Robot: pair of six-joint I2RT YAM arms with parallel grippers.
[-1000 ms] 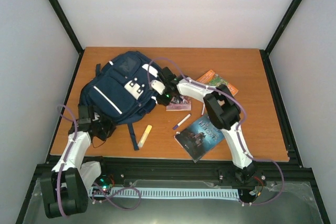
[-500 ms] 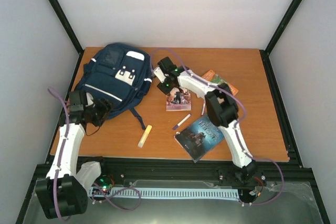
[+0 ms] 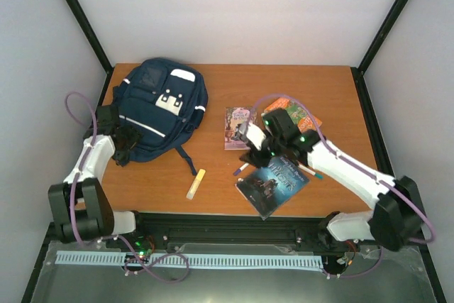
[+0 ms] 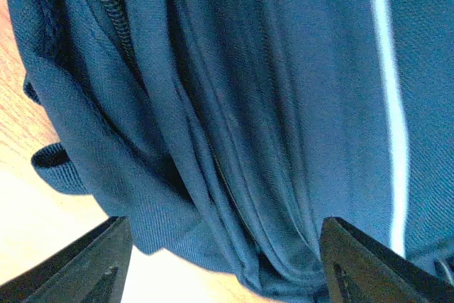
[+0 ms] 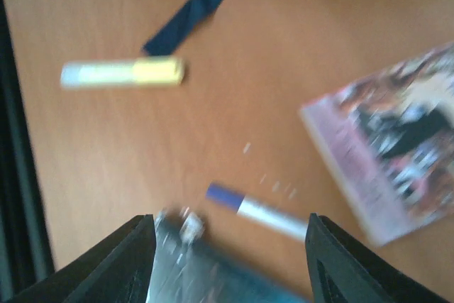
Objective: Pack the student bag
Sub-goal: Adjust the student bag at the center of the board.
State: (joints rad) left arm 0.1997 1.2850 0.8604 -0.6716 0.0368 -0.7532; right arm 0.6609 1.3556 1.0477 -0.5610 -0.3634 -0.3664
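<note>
One bag [image 4: 234, 104] by our spread left fingers [image 4: 85, 267]; three books [image 3: 273, 182], two markers [image 5: 262, 212] by spread right fingers [image 5: 120, 260]; wooden table [image 3: 340, 90], white walls [image 3: 234, 12].

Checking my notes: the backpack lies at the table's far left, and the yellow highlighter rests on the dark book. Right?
No. The yellow highlighter lies on the table, left of the dark book and apart from it, as the top external view shows. The backpack is at the far left.

One student bag [image 3: 159, 104] — three books [image 3: 273, 182] — two pens [image 3: 309, 171], one yellow highlighter [image 3: 196, 184].
</note>
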